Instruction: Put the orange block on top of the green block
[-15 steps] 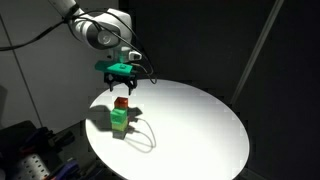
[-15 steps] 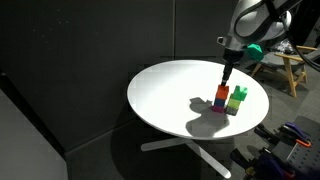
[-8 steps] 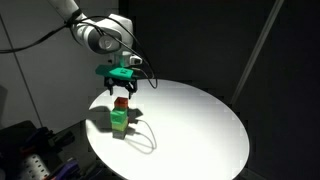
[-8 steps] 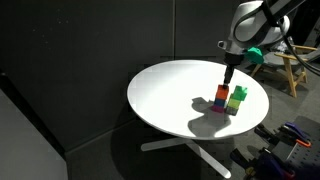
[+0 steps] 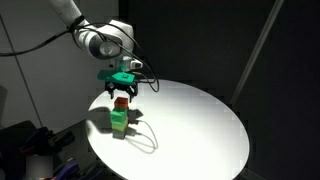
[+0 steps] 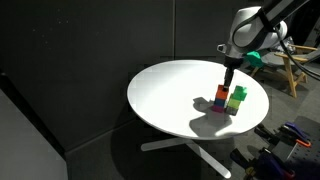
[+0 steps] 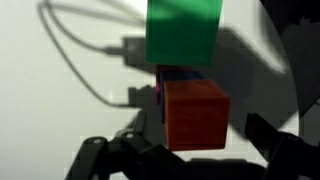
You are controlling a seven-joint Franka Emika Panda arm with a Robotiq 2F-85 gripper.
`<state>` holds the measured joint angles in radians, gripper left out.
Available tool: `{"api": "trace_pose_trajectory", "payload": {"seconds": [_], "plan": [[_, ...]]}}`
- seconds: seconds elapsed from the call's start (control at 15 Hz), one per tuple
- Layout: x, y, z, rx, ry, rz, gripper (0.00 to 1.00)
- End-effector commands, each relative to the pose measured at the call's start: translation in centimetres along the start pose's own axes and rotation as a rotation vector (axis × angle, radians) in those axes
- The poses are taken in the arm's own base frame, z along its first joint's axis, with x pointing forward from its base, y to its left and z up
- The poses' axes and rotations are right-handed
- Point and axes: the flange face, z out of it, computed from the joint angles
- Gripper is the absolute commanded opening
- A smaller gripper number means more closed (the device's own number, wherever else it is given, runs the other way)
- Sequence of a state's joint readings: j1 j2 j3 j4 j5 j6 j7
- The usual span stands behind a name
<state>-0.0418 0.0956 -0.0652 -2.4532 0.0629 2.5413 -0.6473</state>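
Arm has come down a little over the last second; the blocks haven't shifted. Orange block [image 7: 195, 115] sits on the round white table [image 5: 190, 120], apparently on a dark blue piece [image 7: 180, 74]. It is just beside the green block [image 7: 183, 30], not on top of it. Gripper [image 5: 122, 92] hangs directly over the orange block. In the wrist view its jaws are spread wide either side of the block, gripping nothing.
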Motion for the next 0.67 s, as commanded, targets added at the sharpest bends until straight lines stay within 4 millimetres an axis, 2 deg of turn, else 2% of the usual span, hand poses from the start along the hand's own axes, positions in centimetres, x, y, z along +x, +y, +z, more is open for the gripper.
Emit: {"api": "trace_pose_trajectory", "payload": {"seconds": [0.0, 0.4, 0.47, 0.6], "plan": [[-0.3, 0.3, 0.5, 0.008, 0.019, -0.023, 1.0], [-1.0, 0.7, 1.5, 0.021, 0.006, -0.022, 1.0], [-1.1, 0.6, 1.5, 0.024, 0.003, -0.024, 0.77], [-1.0, 0.5, 1.1, 0.018, 0.005, -0.028, 0.66]]}}
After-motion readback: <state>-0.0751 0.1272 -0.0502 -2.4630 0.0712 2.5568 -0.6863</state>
